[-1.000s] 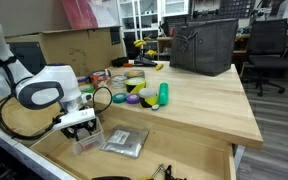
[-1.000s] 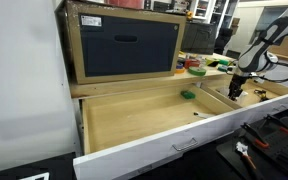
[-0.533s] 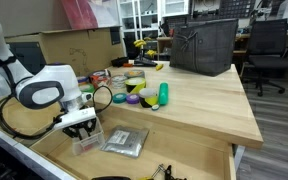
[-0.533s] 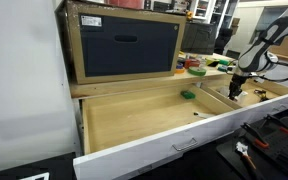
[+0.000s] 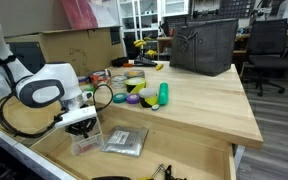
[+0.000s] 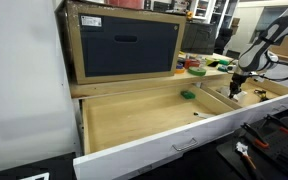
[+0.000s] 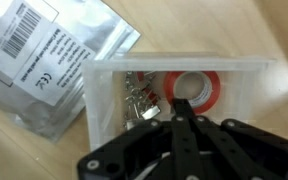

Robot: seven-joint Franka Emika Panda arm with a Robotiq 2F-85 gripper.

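The fingers have closed since the earlier frame: the gripper (image 5: 81,127) hangs at the lower left of an exterior view, directly above the clear box (image 7: 184,66). In the wrist view its fingers (image 7: 172,128) look pressed together over the red tape roll (image 7: 212,92), gripping nothing visible. The box sits mid-frame beside a silver bag (image 7: 39,60). The arm seems paused above the box; going in calls for parting the fingers first.

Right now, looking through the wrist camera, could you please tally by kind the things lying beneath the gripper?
Clear plastic box: 1
Red ring-shaped roll, inside the box: 1
Cluster of small metal parts, inside the box: 1 (pieces too blurred to count)
Silver foil bag with a barcode label, beside the box: 1
Total: 4
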